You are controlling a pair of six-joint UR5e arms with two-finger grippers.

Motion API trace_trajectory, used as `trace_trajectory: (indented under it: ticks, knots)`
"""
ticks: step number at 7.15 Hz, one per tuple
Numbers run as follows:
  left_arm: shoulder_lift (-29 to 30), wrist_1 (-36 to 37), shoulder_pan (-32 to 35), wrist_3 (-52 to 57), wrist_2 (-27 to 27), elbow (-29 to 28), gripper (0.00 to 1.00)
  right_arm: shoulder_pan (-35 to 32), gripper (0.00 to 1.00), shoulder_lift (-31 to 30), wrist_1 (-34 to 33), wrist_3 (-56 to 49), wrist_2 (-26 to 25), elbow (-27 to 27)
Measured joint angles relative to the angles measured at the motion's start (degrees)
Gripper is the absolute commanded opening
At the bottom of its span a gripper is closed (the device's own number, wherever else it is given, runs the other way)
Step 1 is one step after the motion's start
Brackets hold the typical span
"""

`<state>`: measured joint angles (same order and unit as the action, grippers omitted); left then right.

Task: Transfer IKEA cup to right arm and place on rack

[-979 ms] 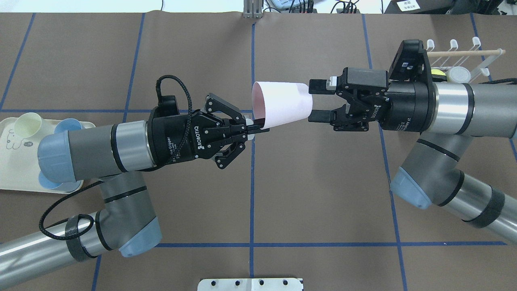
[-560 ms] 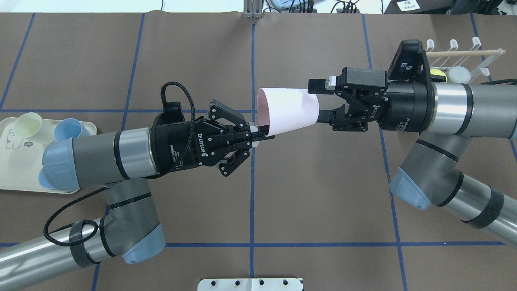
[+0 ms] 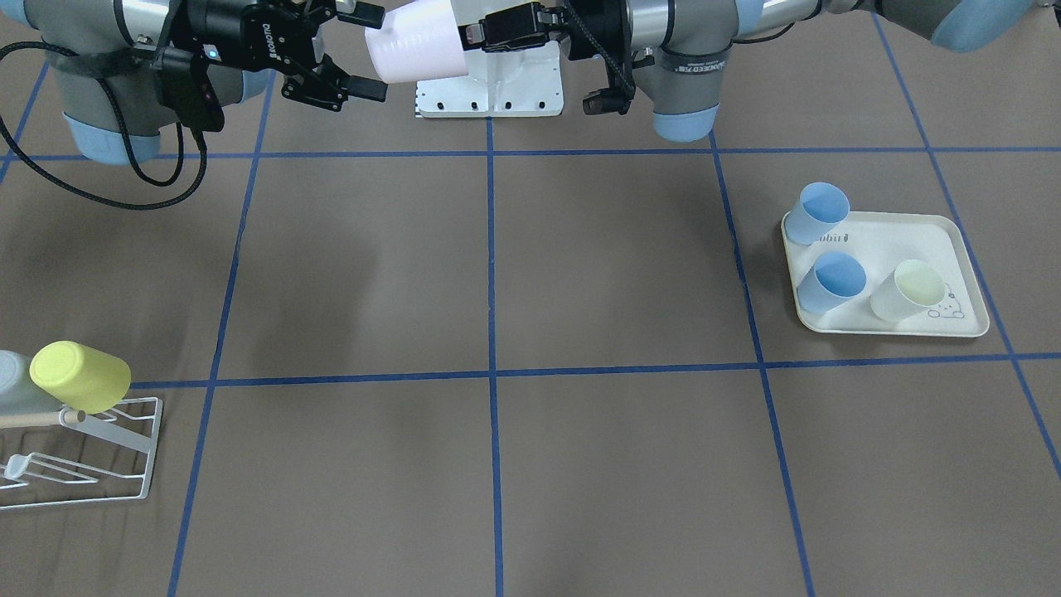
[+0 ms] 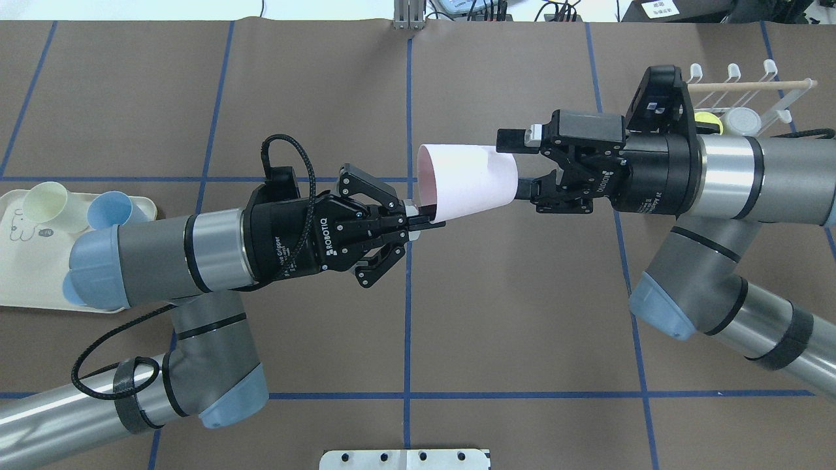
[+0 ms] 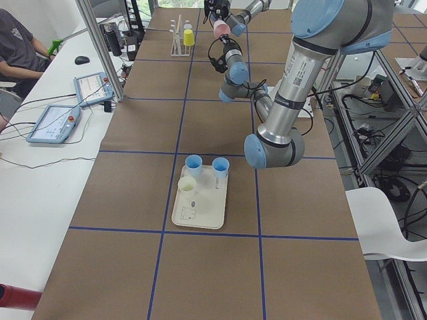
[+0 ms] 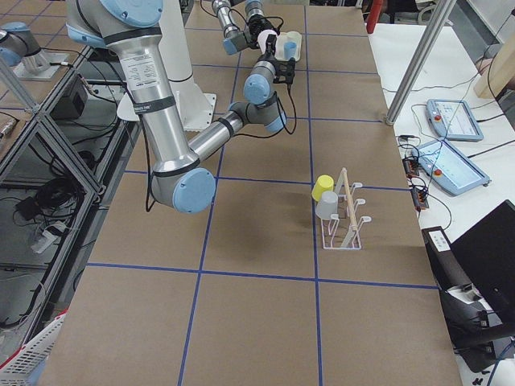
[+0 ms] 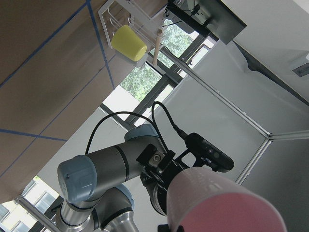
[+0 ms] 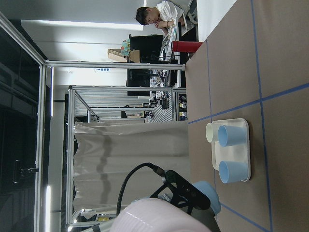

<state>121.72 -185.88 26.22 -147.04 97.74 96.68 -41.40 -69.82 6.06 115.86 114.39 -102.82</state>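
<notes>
The pink IKEA cup [image 4: 467, 179] lies on its side in the air over the table's middle. My left gripper [image 4: 424, 219] is shut on its rim at the near edge. My right gripper [image 4: 517, 164] is open, with one finger on each side of the cup's base. In the front-facing view the cup [image 3: 414, 50] is at the top between the right gripper [image 3: 369, 51] and the left gripper [image 3: 481, 33]. The white wire rack [image 4: 751, 98] with its wooden dowel stands behind the right wrist. It also shows in the front-facing view [image 3: 83, 448].
A yellow cup [image 3: 80, 377] and a grey cup [image 3: 12, 381] hang on the rack. A cream rabbit-print tray [image 3: 891, 240] holds two blue cups [image 3: 833, 282] and a pale yellow cup [image 3: 910, 290], far on my left side. A metal base plate [image 4: 405, 459] sits at the near edge.
My left arm has carried the pink cup to the right, so its base now sits between my right gripper's open fingers. The right arm has barely moved.
</notes>
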Motion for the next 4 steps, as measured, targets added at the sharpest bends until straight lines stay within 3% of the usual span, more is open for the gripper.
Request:
trace_trajectory:
  ticks: [4]
  knots:
    - [0.52, 0.04, -0.69, 0.0, 0.0, -0.14, 0.0, 1.26, 0.95, 0.15, 0.08, -0.02, -1.2, -0.04]
